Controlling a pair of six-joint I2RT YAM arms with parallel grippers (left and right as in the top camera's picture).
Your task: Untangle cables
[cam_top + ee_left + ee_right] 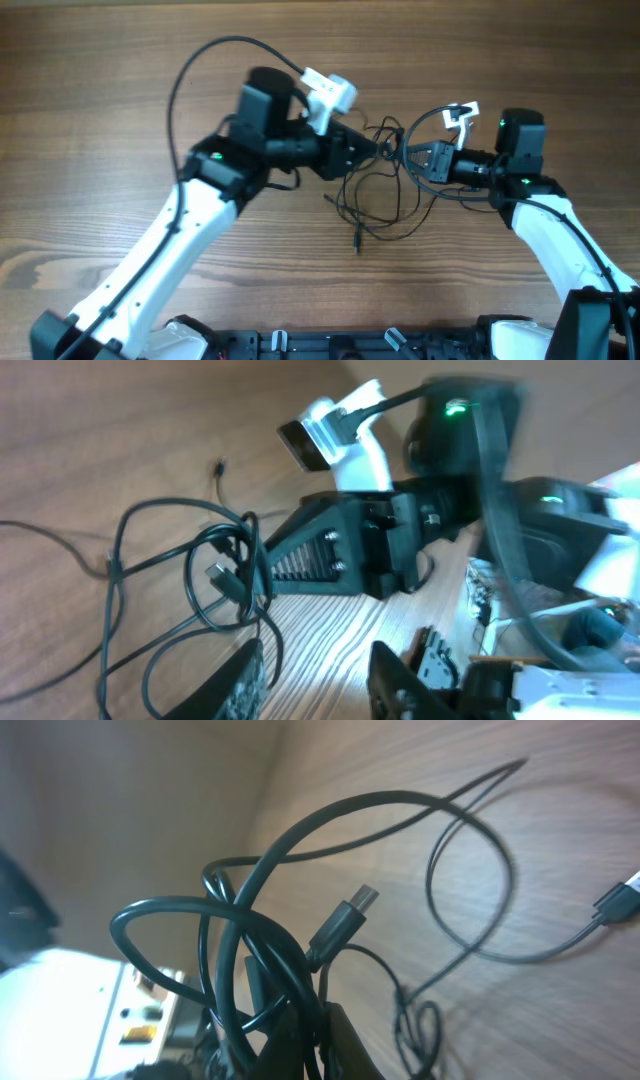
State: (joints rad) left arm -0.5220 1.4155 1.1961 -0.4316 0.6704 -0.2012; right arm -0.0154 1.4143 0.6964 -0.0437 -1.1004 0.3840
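Centrally, tangled cables [270, 965] above table [100, 100].

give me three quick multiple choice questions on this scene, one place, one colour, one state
1. Where are the cables bunched? A between the two grippers B at the table's left edge C under an arm's base
2. Cable colour? A white B black C red
3. The right gripper is: A wide open B shut on the cables C out of view

1 A, overhead shows them between it and the left gripper; 2 B, black against the wooden table; 3 B, it pinches strands in its wrist view.
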